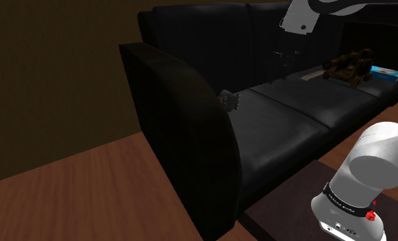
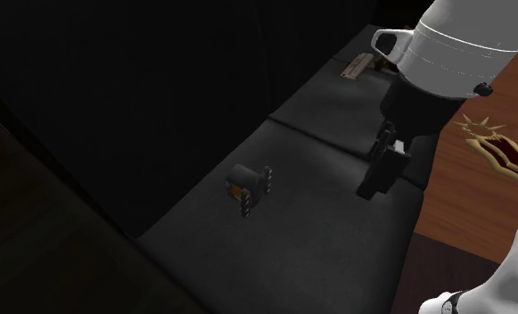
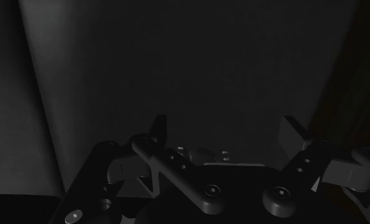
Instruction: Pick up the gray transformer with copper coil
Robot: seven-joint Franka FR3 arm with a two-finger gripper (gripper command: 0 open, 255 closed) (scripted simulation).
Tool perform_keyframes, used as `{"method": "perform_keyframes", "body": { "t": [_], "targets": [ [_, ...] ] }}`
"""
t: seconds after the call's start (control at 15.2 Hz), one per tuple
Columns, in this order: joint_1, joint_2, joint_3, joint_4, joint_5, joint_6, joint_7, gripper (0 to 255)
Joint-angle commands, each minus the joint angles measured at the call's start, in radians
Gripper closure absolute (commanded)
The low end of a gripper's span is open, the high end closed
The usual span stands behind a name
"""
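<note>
One gray transformer (image 2: 250, 185) on sofa seat (image 2: 319, 234) by armrest (image 1: 177, 116), likely tipped sideways; gripper (image 2: 379, 183) hangs well apart above seat, fingers (image 3: 156, 129) spread, empty, ready for approach.

The sofa armrest (image 1: 183, 123) partly hides the transformer (image 1: 230, 101).

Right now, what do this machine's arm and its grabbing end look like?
The arm is built of smooth, rounded white shells with dark bands at the joints; the band near its base carries tiny lettering, with small red spots beside it. It ends in an all-black gripper whose two angular fingers are studded with round screw heads.
</note>
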Motion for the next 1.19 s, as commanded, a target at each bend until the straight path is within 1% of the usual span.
{"method": "perform_keyframes", "body": {
  "t": [0.0,0.26,0.53,0.86,1.12],
  "targets": [
    [0.000,0.000,0.000,0.000,0.000,0.000,0.000,0],
    [0.006,0.127,-0.013,0.017,0.012,0.120,-0.020,0],
    [0.014,0.265,-0.026,0.057,0.029,0.226,-0.043,0],
    [0.024,0.445,-0.042,0.139,0.060,0.336,-0.075,0],
    [0.031,0.593,-0.052,0.230,0.092,0.401,-0.104,0]
  ]
}}
